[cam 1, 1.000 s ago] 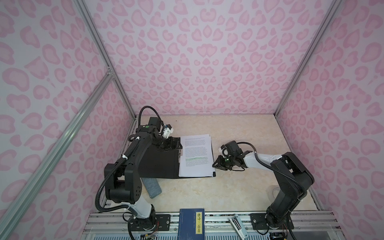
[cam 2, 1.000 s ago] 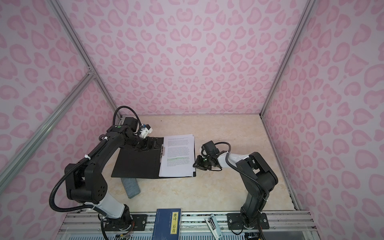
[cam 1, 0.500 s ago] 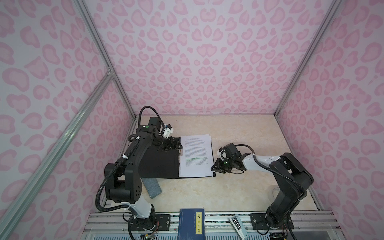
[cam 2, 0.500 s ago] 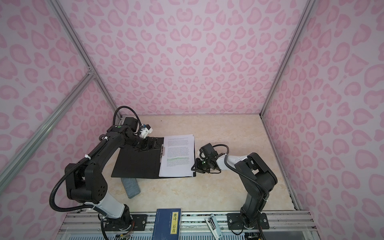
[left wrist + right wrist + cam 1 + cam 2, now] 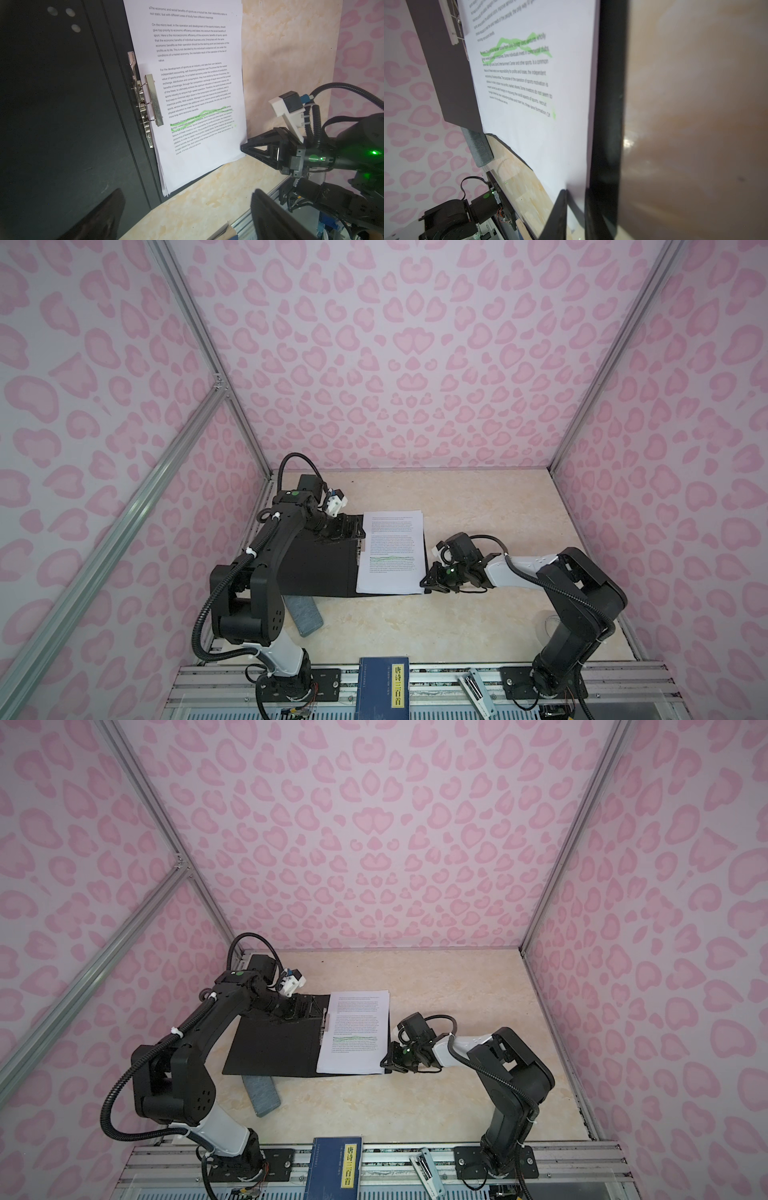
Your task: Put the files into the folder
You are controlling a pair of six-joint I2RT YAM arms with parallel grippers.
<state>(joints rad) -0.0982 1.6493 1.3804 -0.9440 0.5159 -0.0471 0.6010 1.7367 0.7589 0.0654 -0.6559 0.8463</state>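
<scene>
Pink heart-patterned walls, beige tabletop; the folder lies open, black inside up, left of centre; the files rest on its right half, long axis running near to far, text top toward the back wall; left gripper gapes wide above the folder's far edge; right gripper narrow at the files' near right corner, grip cannot be told.

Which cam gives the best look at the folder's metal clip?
Left wrist: the clip is large and sharp, with lever and springs visible and its bar at the files' edge. In both top views the clip is a tiny pale sliver on the folder. Right wrist shows only a cropped, blurred end.
</scene>
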